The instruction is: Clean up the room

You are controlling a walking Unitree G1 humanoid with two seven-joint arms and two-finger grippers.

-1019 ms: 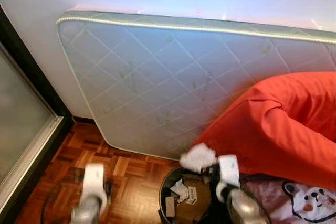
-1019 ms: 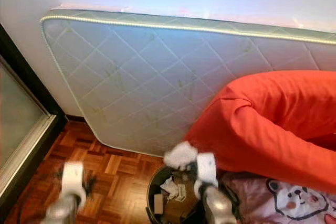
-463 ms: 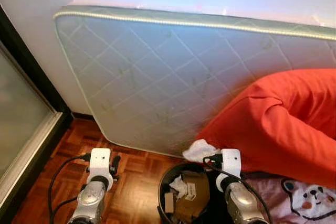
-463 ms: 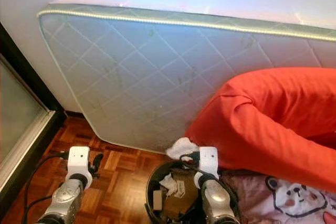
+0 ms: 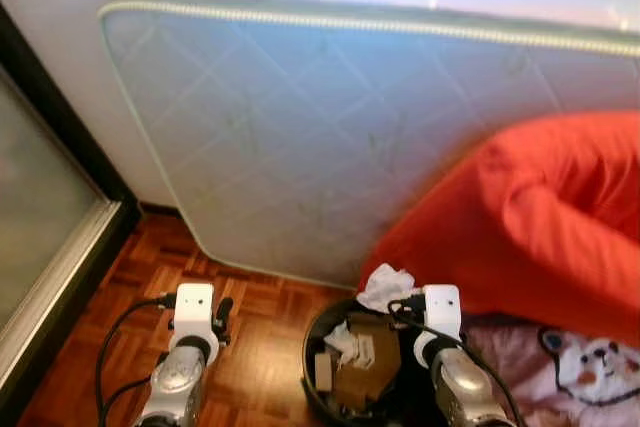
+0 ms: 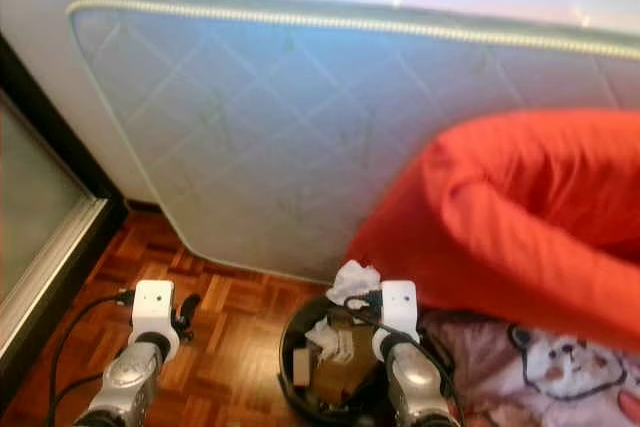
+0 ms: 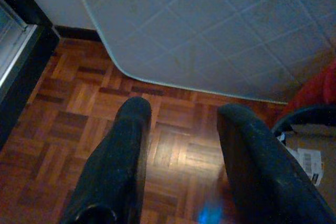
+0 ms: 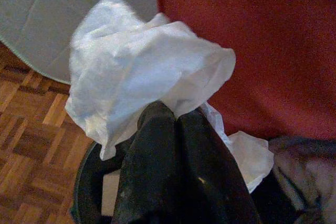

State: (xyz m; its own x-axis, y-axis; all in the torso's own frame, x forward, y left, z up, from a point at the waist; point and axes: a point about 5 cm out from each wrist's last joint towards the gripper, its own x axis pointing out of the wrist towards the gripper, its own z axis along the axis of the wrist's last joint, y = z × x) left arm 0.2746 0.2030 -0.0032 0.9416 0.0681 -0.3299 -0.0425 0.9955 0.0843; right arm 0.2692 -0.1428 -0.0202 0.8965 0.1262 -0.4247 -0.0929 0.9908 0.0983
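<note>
White tissue (image 8: pixel 147 72), one, pinched by right gripper (image 8: pixel 176 116) above one bin (image 5: pixel 318 342), left gripper (image 7: pixel 181 124) wide apart.

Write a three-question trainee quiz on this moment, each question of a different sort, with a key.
1. True or false: the right gripper is shut on the crumpled white tissue.
2. What stands under that tissue? A) the black trash bin B) a drawer C) a sink
3. Fill in: the left gripper's fingers are ____ above the parquet floor.

Key: 1 true; 2 A; 3 open.
</note>
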